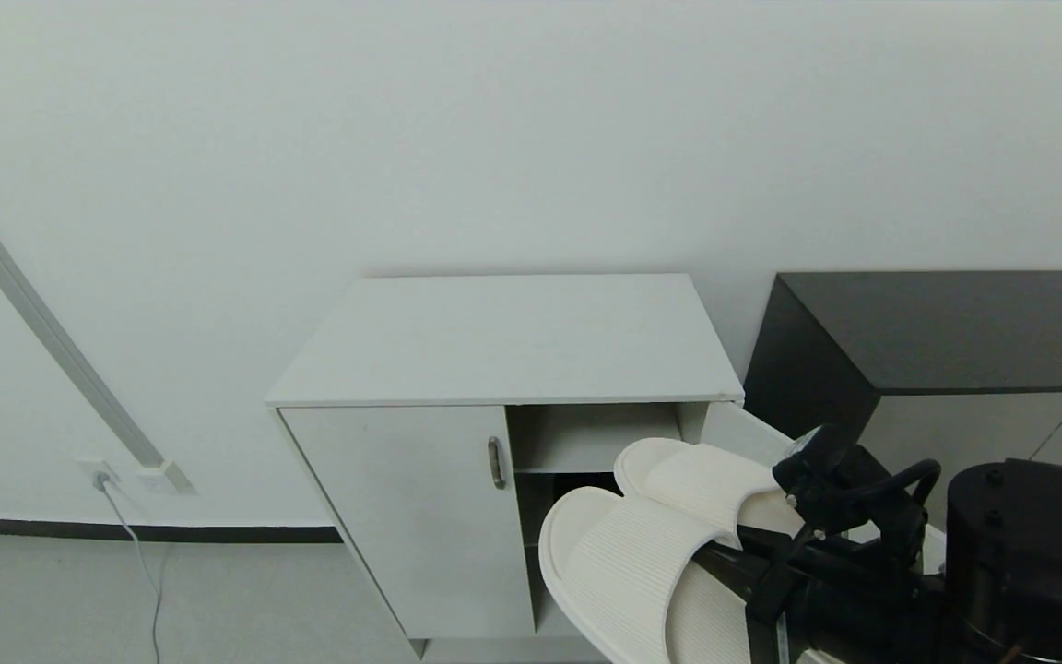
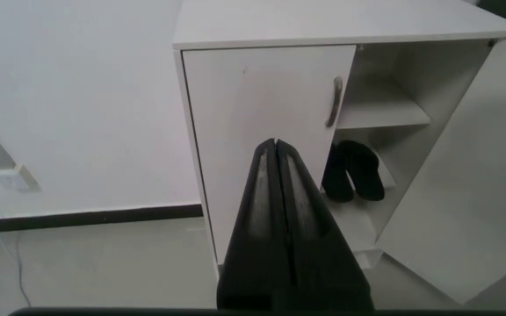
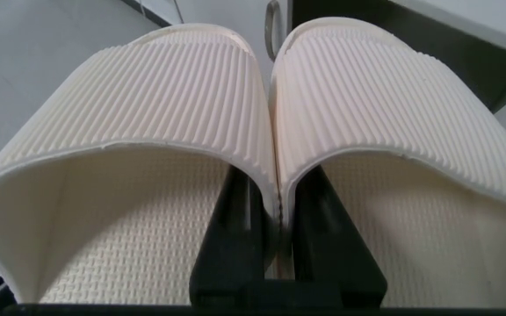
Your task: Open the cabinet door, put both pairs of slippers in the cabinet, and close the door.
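A white cabinet (image 1: pixel 503 350) stands against the wall with its right door (image 2: pixel 464 202) swung open and its left door (image 1: pixel 411 516) closed. A black pair of slippers (image 2: pixel 353 170) lies on the lower shelf inside. My right gripper (image 3: pixel 273 197) is shut on a cream ribbed pair of slippers (image 1: pixel 651 544), pinching their inner edges together in front of the open compartment, toes toward it. My left gripper (image 2: pixel 276 145) is shut with nothing in it, held back from the closed left door.
A dark cabinet (image 1: pixel 946 332) stands right of the white one. A wall socket with a cable (image 1: pixel 139 544) and a slanted grey wall strip (image 1: pixel 42 323) are at the left. Grey floor lies in front.
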